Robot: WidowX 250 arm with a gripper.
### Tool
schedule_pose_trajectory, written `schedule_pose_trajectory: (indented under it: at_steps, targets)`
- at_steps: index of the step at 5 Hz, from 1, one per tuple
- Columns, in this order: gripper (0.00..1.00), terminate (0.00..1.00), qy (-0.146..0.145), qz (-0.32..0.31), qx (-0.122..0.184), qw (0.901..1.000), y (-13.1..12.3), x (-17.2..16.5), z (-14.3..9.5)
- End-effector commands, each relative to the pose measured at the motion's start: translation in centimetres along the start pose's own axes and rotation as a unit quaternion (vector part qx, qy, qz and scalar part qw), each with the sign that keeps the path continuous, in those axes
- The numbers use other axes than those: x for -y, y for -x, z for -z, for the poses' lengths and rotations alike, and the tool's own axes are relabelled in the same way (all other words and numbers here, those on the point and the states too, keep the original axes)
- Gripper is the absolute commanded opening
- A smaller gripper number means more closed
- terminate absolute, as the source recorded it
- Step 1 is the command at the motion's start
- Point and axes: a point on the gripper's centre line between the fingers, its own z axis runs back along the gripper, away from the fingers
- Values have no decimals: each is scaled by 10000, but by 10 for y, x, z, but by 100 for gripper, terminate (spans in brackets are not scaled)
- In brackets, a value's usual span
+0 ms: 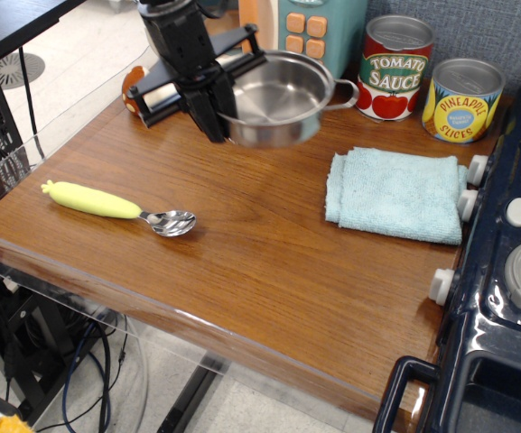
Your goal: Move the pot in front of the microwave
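Observation:
The shiny steel pot [278, 97] hangs above the wooden table [269, 262], just in front of the teal microwave [310, 32] at the back. My gripper [213, 115] is shut on the pot's left rim and holds it up, slightly tilted. One wire handle [345, 93] sticks out to the right. The pot hides the lower part of the microwave.
A tomato sauce can [396, 67] and a pineapple can [462, 99] stand at the back right. A light blue cloth [397, 193] lies right of centre. A yellow-handled spoon [116, 207] lies at the left. The dark blue stove [504, 271] is at the right edge.

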Motion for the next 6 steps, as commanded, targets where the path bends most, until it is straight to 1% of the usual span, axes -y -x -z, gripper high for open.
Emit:
schedule_pose_trajectory:
  at_steps: [1,2,3,4,5,6]
  targets:
    - [0,0,-8,-556,471,9973,-52,1,3]
    - [0,0,-106,-767,561,9954,-74,-2,17]
    - [0,0,-325,-862,610,9939,-88,-3,40]
    - [0,0,-528,-868,535,9934,-85,-2,57]
    - [0,0,-616,-801,551,9934,-81,2,64]
    - [100,0,-664,-934,542,9919,-81,1,63]
